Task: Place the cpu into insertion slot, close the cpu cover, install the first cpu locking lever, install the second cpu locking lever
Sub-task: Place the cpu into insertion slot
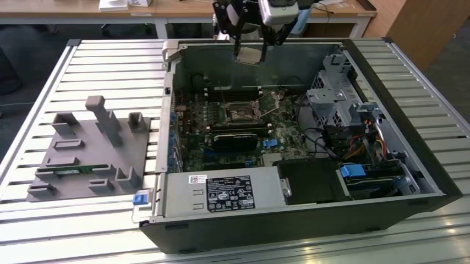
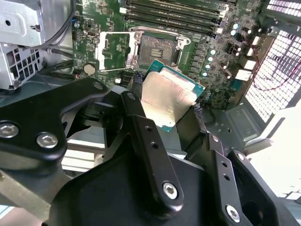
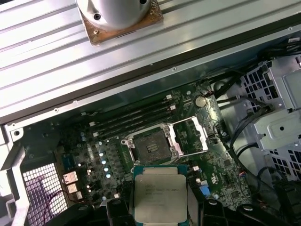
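None of four steps done: we see the gripper [image 2: 165, 95] clamped on the cpu [image 3: 160, 193] above the empty insertion slot [image 3: 151, 147], cpu cover [image 2: 100, 51] open.

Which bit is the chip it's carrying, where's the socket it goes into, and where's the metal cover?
cpu [image 3: 160, 193], first wrist view: middle of its metal top.
insertion slot [image 3: 151, 147], first wrist view: its dark centre.
cpu cover [image 2: 100, 51], second wrist view: the frame's side bar.
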